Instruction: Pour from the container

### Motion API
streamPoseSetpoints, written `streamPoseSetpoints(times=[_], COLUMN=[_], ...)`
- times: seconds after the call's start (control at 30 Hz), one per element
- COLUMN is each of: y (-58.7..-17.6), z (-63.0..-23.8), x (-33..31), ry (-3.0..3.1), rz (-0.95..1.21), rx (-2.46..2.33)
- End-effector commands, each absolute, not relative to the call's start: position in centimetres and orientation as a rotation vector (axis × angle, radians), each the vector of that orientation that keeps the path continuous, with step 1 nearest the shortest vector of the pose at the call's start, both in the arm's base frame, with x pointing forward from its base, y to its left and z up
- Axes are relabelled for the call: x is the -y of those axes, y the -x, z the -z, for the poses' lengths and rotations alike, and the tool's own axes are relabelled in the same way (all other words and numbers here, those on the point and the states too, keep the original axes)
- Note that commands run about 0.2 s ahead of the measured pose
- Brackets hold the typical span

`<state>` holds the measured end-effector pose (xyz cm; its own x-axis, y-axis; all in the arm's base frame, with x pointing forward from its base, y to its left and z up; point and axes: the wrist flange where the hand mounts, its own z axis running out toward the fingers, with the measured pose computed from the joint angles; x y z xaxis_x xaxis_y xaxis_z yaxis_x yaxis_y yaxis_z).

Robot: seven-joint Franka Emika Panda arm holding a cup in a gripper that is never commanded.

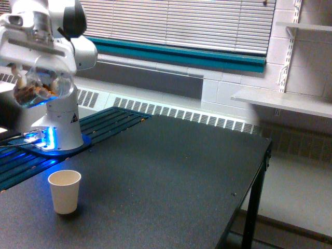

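The container (42,85), a clear round plastic cup with brown bits at its lower left, hangs tilted high at the exterior view's left. My gripper (35,57) is shut on it from above, its white body just over the cup. A small cream-white paper cup (65,191) stands upright on the black table (171,176), well below the container and slightly to its right. No bits are falling.
The arm's white base (59,124) stands on a blue-lit plate at the table's back left. A slatted dark rack (104,122) lies beside it. The table's right edge (262,166) drops to the floor. White shelves (280,98) hang on the right wall.
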<state>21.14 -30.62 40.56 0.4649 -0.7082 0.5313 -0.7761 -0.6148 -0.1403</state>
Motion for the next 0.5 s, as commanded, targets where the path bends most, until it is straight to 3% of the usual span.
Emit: streamPoseSetpoints(times=[0.03,0.5], y=[-19.9,-19.5], z=[-39.0,-36.5], x=[30.4,29.8], ry=[-2.582,-2.596], rz=[-0.809,-0.727], rx=[1.288,1.208])
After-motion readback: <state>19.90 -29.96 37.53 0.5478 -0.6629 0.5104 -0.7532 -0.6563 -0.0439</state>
